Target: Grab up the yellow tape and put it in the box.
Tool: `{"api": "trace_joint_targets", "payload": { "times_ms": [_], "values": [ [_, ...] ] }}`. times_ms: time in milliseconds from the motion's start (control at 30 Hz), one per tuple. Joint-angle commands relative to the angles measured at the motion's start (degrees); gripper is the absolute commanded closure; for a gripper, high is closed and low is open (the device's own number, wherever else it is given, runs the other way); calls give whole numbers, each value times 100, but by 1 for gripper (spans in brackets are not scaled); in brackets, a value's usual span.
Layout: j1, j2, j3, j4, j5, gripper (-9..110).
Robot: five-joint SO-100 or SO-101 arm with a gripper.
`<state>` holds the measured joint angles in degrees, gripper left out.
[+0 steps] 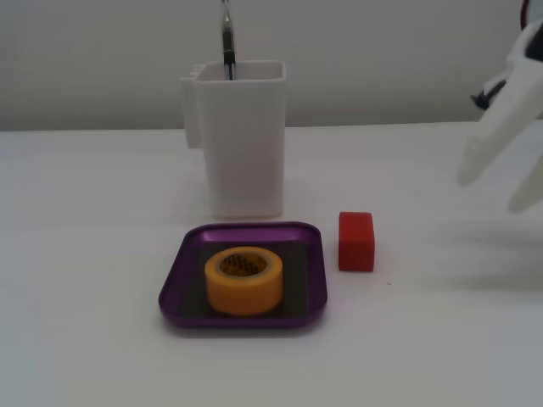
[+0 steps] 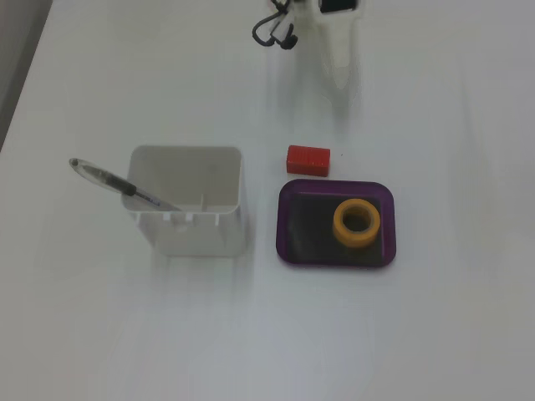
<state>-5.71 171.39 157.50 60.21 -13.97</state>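
Note:
The yellow tape (image 1: 243, 284) lies flat inside the purple box (image 1: 254, 231), on its dark bottom. In the other fixed view the tape (image 2: 357, 224) sits in the right half of the box (image 2: 288, 225). My white gripper (image 1: 492, 193) hangs in the air at the right edge of this fixed view, well away from the box, with its two fingers spread and nothing between them. From above, the gripper (image 2: 336, 58) shows at the top, beyond the red cube.
A red cube (image 1: 355, 242) stands just right of the box; it also shows in the other fixed view (image 2: 308, 159). A tall white container (image 1: 242, 144) holding a pen (image 1: 227, 42) stands behind the box. Black cables (image 2: 274, 32) hang by the arm.

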Motion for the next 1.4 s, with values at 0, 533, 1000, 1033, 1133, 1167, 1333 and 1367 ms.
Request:
{"api": "trace_joint_targets", "payload": {
  "times_ms": [0, 533, 1000, 1033, 1133, 1167, 1333, 1367],
  "values": [
    [0, 765, 686, -202, 35, 84],
    [9, 2698, 2136, -114, 580, 84],
    [-9, 2698, 2136, -132, 580, 102],
    [-9, 2698, 2162, -185, 589, 102],
    [-18, 2698, 2162, -193, 554, 102],
    [-18, 2698, 2162, -193, 554, 102],
    [-18, 2698, 2162, -193, 554, 102],
    [-18, 2698, 2162, -193, 554, 102]
  ]
}}
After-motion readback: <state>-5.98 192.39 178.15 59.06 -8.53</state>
